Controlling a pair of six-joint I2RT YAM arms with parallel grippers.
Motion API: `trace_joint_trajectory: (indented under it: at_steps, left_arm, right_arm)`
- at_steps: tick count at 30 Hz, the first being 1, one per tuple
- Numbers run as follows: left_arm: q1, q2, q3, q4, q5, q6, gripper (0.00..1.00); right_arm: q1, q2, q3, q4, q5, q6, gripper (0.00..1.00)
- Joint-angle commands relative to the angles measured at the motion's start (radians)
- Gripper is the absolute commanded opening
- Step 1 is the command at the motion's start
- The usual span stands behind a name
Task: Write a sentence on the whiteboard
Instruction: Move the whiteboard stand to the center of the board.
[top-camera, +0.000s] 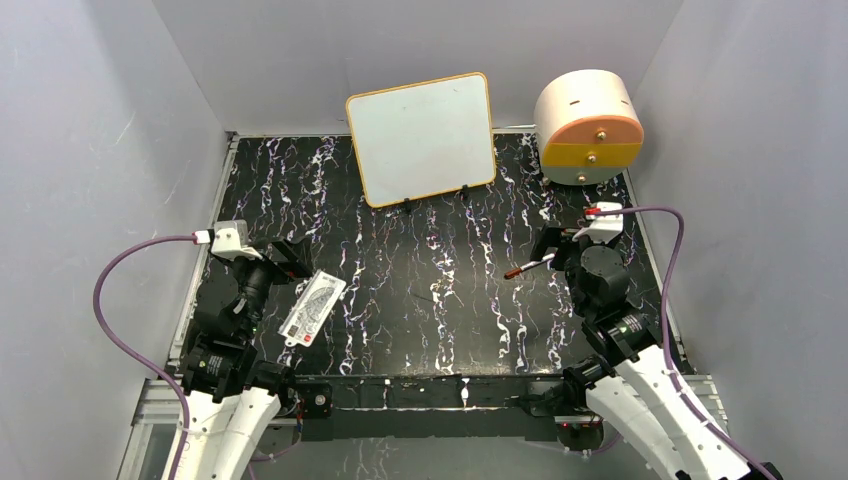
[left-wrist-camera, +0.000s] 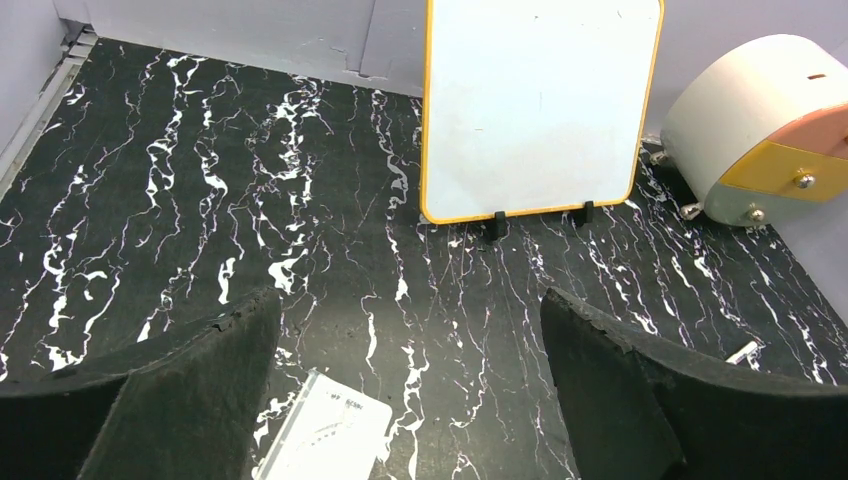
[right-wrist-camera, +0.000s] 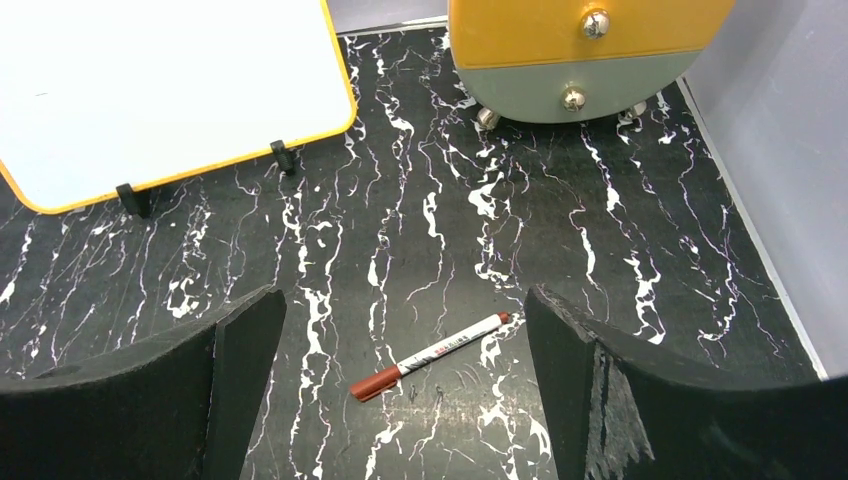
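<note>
White and blank, the whiteboard (top-camera: 421, 137) stands at the worktop's (top-camera: 420, 300) far edge facing both arms, the left gripper (left-wrist-camera: 410, 300) gaping idle and the right gripper (right-wrist-camera: 402, 300) gaping above the marker (right-wrist-camera: 430, 355) near the right edge, presumably to grasp it.

On the black, white-veined table (top-camera: 430, 320), a white printed card (top-camera: 313, 307) lies at lower left, a white marker (top-camera: 529, 265) with a reddish-brown end lies right of centre, and a cream round box (top-camera: 587, 125) with orange and yellow fronts stands at upper right.
</note>
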Motion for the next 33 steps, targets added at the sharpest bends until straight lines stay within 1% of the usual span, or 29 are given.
trace_joint_trajectory:
  at_steps: [1, 7, 11, 14, 18, 21, 24, 26, 29, 33]
  left_arm:
    - [-0.003, -0.006, 0.003, 0.006, -0.021, 0.014, 0.98]
    - [-0.003, 0.012, 0.002, -0.006, -0.022, 0.014, 0.98]
    - [-0.003, 0.044, 0.009, 0.006, 0.009, 0.001, 0.98]
    - [-0.004, 0.071, 0.009, 0.015, 0.011, -0.010, 0.98]
    - [-0.004, 0.076, -0.004, 0.037, 0.040, -0.011, 0.98]
    - [-0.003, 0.063, -0.016, 0.039, 0.071, 0.022, 0.98]
    - [-0.003, 0.056, -0.031, 0.036, 0.157, 0.062, 0.99]
    - [-0.003, 0.059, -0.030, 0.026, 0.175, 0.067, 0.98]
    - [-0.002, 0.066, -0.021, 0.013, 0.176, 0.068, 0.98]
    - [-0.001, 0.081, -0.012, -0.001, 0.176, 0.067, 0.98]
  right_arm:
    - [-0.003, -0.004, -0.018, 0.098, -0.016, -0.017, 0.99]
    - [-0.003, 0.064, 0.011, 0.078, -0.068, -0.029, 0.99]
    - [-0.003, 0.095, 0.002, 0.134, -0.139, -0.036, 0.99]
    - [-0.003, 0.161, 0.020, 0.184, -0.191, -0.051, 0.99]
    - [-0.001, 0.302, 0.041, 0.257, -0.248, -0.075, 0.99]
    - [0.000, 0.416, 0.074, 0.303, -0.315, -0.072, 0.99]
    - [0.002, 0.532, 0.099, 0.369, -0.372, -0.057, 0.99]
    - [0.009, 0.609, 0.125, 0.412, -0.398, -0.046, 0.97]
    - [0.040, 0.726, 0.158, 0.484, -0.401, -0.033, 0.95]
    - [0.079, 0.890, 0.219, 0.566, -0.364, -0.015, 0.93]
